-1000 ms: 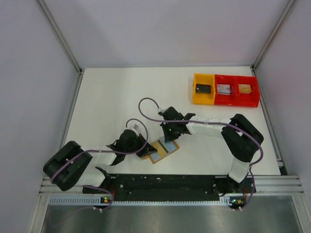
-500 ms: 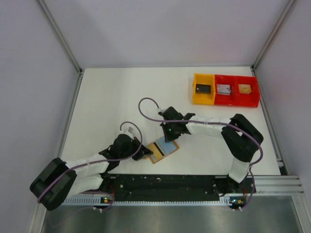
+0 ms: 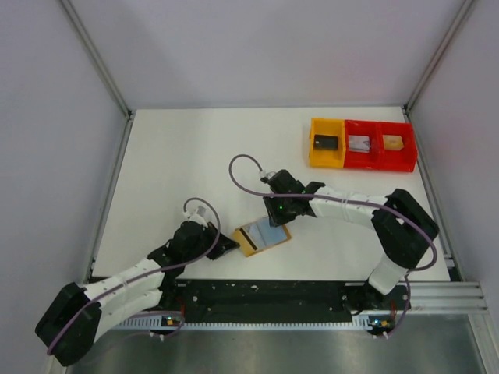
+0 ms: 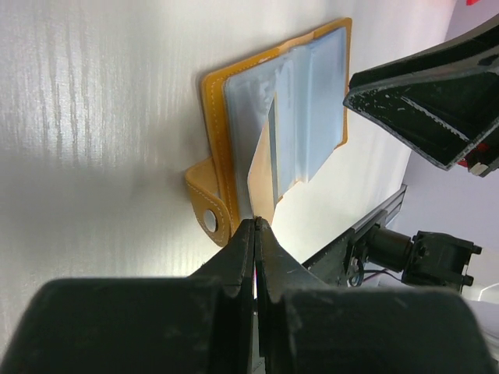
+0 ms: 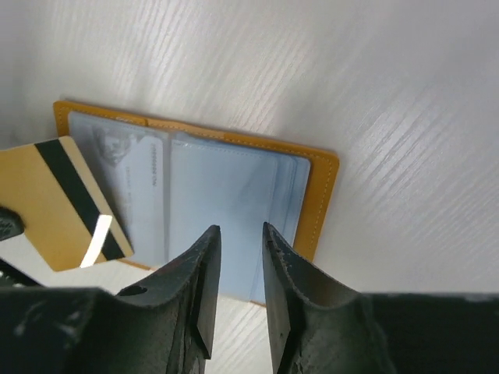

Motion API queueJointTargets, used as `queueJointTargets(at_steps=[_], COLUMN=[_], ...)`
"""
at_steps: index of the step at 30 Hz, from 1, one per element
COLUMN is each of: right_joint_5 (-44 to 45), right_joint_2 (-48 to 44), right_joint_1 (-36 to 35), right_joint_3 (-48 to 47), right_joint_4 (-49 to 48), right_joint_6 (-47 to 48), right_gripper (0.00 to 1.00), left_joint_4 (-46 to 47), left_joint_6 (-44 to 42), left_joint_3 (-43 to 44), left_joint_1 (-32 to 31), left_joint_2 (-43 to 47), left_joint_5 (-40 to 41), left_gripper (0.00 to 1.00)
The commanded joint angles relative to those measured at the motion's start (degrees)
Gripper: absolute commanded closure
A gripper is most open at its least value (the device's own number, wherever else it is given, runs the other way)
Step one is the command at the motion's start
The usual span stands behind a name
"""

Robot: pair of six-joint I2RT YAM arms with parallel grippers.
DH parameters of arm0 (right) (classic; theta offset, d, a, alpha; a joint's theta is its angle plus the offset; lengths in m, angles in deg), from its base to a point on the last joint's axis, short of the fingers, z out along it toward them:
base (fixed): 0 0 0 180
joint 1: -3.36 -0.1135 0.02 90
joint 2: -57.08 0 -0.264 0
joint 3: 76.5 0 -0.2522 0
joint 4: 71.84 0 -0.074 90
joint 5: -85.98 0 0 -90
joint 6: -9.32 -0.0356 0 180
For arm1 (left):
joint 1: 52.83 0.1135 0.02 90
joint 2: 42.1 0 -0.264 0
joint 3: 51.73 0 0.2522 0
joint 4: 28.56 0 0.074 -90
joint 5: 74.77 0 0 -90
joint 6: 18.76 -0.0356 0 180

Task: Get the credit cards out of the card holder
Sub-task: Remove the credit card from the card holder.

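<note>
Leathery card holder [image 4: 214, 117], glossy credit card [image 5: 47, 210]

No readable text, labels, numbers or signs on any visible surface.

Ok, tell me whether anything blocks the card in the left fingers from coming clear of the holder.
Nothing visible does. The left gripper, fingers shut, holds the striped tan card, already mostly outside the card holder. The right gripper is over the holder's other half, off the card's way out.
</note>
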Motion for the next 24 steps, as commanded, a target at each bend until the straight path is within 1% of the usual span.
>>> queueJointTargets(at_steps=[1,6,11,14,17,22,24], right_joint_5=[-3.5,-6.9,-12.9,-19.1,-25.5,-35.3,-37.7], right_joint_2=[-7.2,-12.1,-12.0,-11.0,-9.4,-8.4,-8.2], right_joint_1=[0.3,0.4,0.5,1.4,2.7,4.9,5.3], right_joint_3=[1.9,5.0,4.6,4.6,4.8,7.6,8.2], right_joint_4=[-5.1,-10.5,-12.7,-15.1,-17.9,-25.6,-26.9], right_joint_6=[0.8,0.5,2.7,3.8,3.6,1.5,1.1], right_gripper=[0.67,0.46,0.33,0.24,0.21,0.21,0.23], left_joint_4=[0.5,0.9,2.4,3.7,5.7,9.0,10.1], left_joint_6=[-2.0,-4.3,-7.6,-8.4,-9.4,-11.5,-12.3], left_joint_3=[-1.4,-0.7,0.0,-0.1,-0.3,-0.5,-0.6], left_joint_1=[0.1,0.1,0.1,0.1,0.0,0.1,0.1], left_joint_2=[4.2,7.6,9.0,9.6,10.1,13.3,14.8], left_joint_5=[1.3,2.1,1.3,0.5,-0.7,-2.9,-3.3], left_gripper=[1.0,1.0,1.0,1.0,1.0,1.0,1.0])
